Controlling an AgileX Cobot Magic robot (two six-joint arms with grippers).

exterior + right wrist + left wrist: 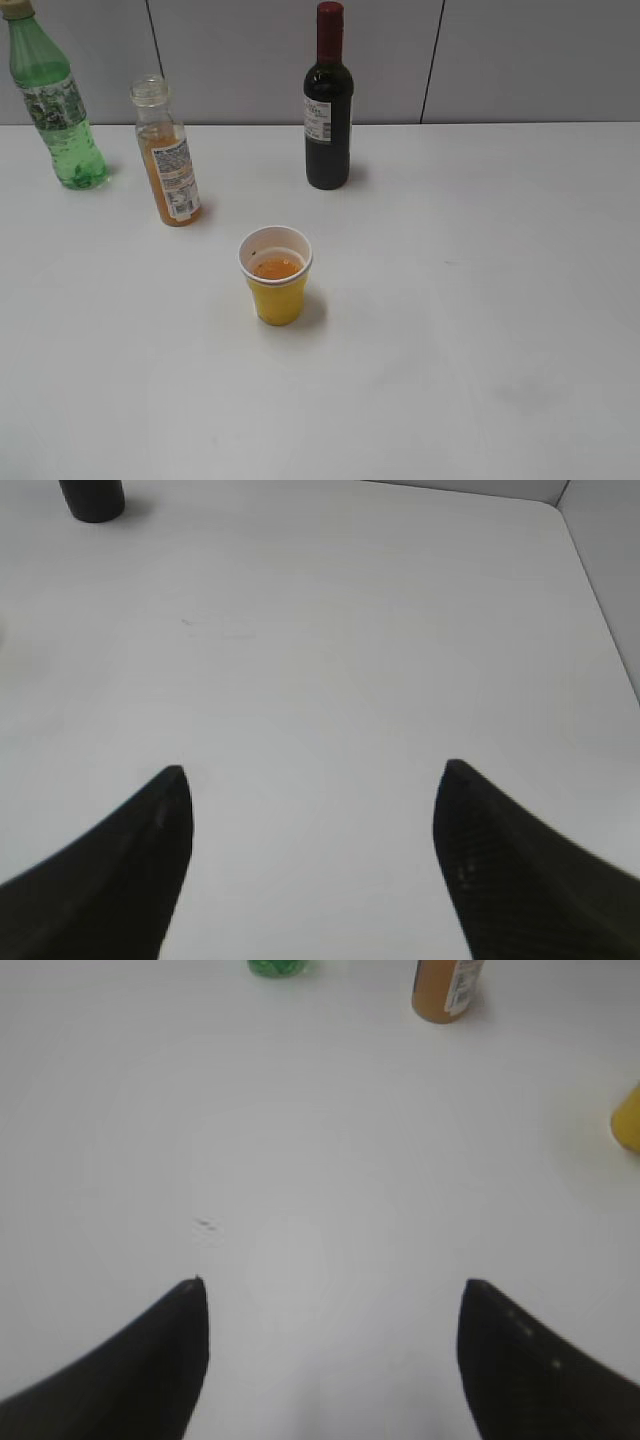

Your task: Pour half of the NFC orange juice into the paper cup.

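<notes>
1. My left gripper [335, 1360] is nearest in the left wrist view: two dark fingers spread wide, nothing between them, only bare white table [480, 330] below.
2. My right gripper [310, 850] looks the same in the right wrist view, jaws wide apart and empty over plain tabletop.
3. Neither gripper shows in the exterior view.
4. Next out, the cup [276, 274] stands upright near the middle of the table, yellow outside, white rim and inside, with orange liquid pooled low in it.
5. From my left wrist view just a yellow edge of that cup shows at the right border.
6. Further back and to the left, the juice [168, 155] stands upright with no cap on its wide clear neck; orange liquid fills its lower part, and the white label faces the camera. It stands well apart from the cup.
7. At the far left the green bottle [55, 105] stands upright, near the juice but not touching.
8. Back near the wall, right of the juice, the wine bottle [328, 100] stands upright, dark with a red capsule top.
9. A grey panelled wall [520, 60] closes the scene behind the table.
</notes>
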